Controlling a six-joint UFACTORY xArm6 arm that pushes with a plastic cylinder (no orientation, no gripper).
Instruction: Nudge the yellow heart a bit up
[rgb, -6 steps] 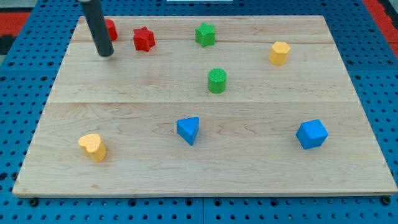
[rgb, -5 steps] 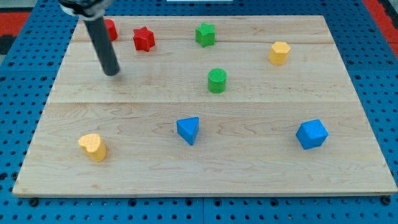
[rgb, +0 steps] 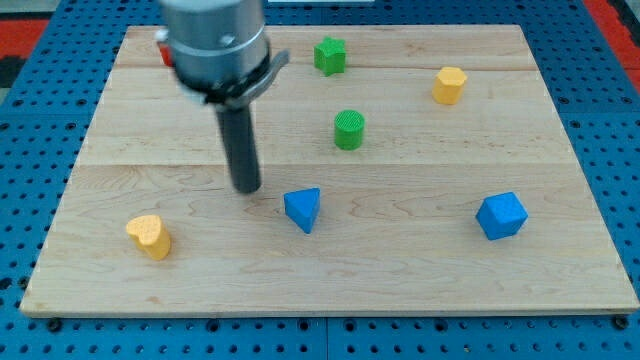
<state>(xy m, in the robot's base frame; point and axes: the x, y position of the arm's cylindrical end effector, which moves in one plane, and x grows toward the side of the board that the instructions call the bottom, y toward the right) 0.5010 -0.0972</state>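
Note:
The yellow heart (rgb: 149, 236) lies near the board's bottom left. My tip (rgb: 247, 187) rests on the board up and to the right of the heart, well apart from it, and just left of the blue triangular block (rgb: 303, 209). The arm's grey body hides part of the board's top left.
A green star (rgb: 330, 55) and a green cylinder (rgb: 349, 130) sit at the top middle. A yellow hexagonal block (rgb: 450, 85) is at the top right, a blue cube-like block (rgb: 500, 215) at the right. A red block (rgb: 162, 50) peeks out behind the arm. The wooden board (rgb: 560, 270) ends near the heart.
My tip has moved down and to the right, from the top left near the red blocks to beside the blue triangular block. The arm now hides the red star. No block has moved.

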